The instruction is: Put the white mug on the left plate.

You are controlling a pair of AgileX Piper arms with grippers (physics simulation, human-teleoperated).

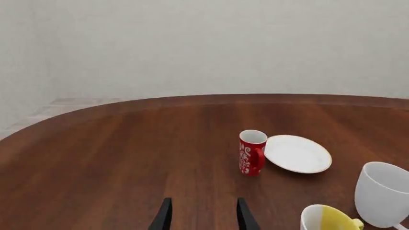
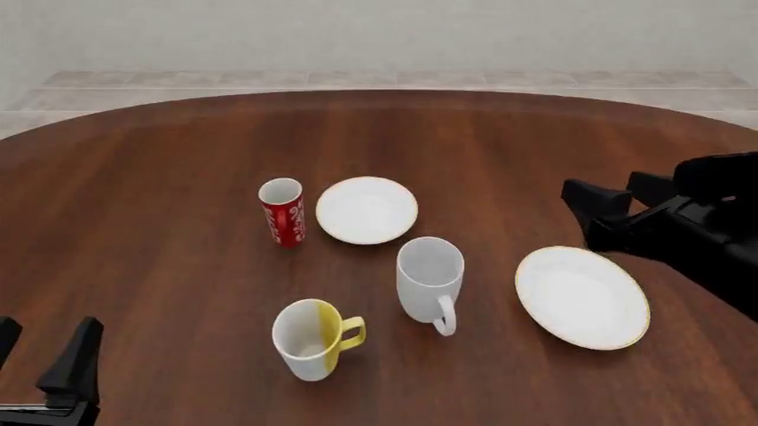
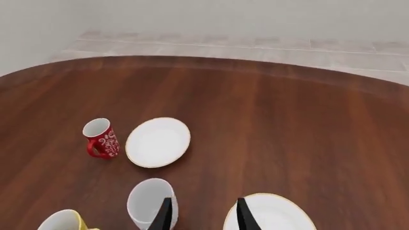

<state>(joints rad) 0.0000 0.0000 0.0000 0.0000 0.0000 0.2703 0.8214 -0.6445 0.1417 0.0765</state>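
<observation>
left gripper [image 2: 48,364] waits spread, nearest; right gripper [image 2: 610,200], spread, hovers beyond the white mug [image 2: 429,280]: best gripped at its rim, handle clear, then carried to the left plate [image 2: 366,209].

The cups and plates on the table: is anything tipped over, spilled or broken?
Nothing stands out. The white mug, the yellow mug and the red cup all stand upright and look empty. The small plate and the large plate lie flat, bare and whole. No spill shows on the table.
</observation>
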